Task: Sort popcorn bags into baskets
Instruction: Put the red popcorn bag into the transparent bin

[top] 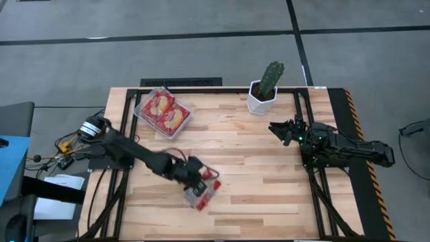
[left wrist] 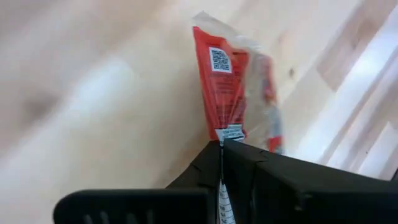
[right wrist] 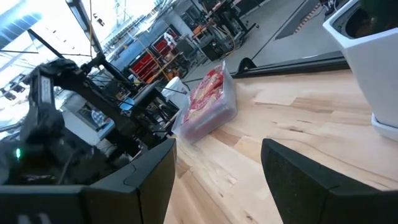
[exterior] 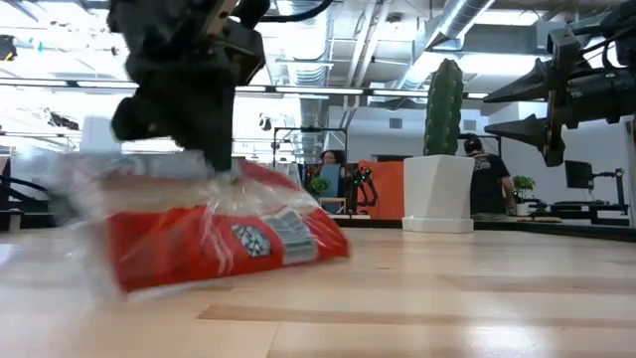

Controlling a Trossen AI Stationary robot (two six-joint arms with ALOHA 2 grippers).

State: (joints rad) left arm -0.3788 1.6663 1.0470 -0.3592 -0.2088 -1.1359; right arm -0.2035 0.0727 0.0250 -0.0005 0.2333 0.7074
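Observation:
One popcorn bag (top: 205, 193), red with a clear wrap and a white code panel, is under my left gripper (top: 198, 180) near the table's near middle. In the low view this bag (exterior: 214, 244) slants below the shut left gripper (exterior: 221, 159). Two more red-and-yellow packets (top: 166, 112) lie flat in the clear plastic basket (top: 142, 107) at the far left. My right gripper (top: 277, 128) hovers open near the far right, beside the cactus pot, touching nothing. Its open fingers also show in the low view (exterior: 532, 97). My left gripper pinches the bag's thin sealed end edge (left wrist: 229, 132) between its two shut fingers (left wrist: 205, 163), coming from above. The bag (left wrist: 224, 81) extends away below the fingers, tilted. In the low view its lower side (exterior: 199, 283) sits at table level; whether it touches, I cannot tell.
A white faceted pot with a green cactus (top: 265, 91) stands at the far edge, right of middle. Black frame rails (top: 316, 188) run along the table's sides. Bare wood (top: 262, 181) lies between the two arms. People stand in the room behind (exterior: 487, 179).

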